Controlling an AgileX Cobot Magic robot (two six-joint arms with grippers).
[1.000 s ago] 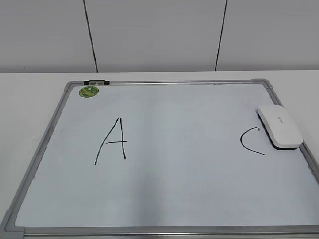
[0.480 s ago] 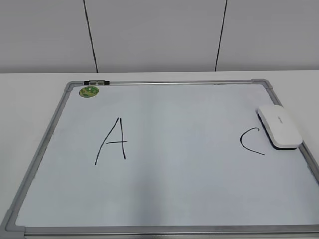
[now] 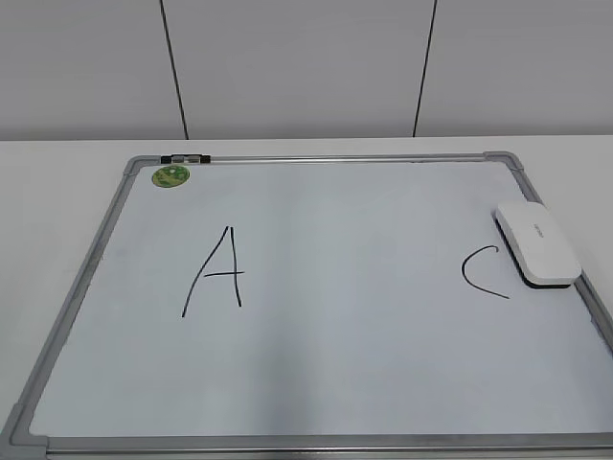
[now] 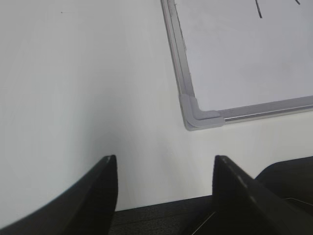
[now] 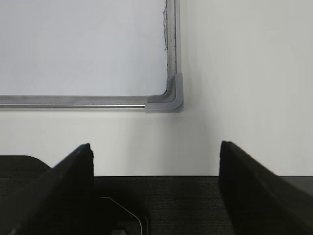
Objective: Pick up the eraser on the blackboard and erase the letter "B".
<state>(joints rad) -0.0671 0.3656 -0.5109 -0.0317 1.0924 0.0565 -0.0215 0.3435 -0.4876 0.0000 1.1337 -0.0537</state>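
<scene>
White table under a grey panelled wall, whiteboard flat on it.

Left to right on the whiteboard: a green magnet in the far left corner, the "A", bare board where no "B" shows, the "C", then the eraser lying beside the right frame, untouched. Left gripper and right gripper both spread wide and empty, each above bare table just off a near board corner.
</scene>
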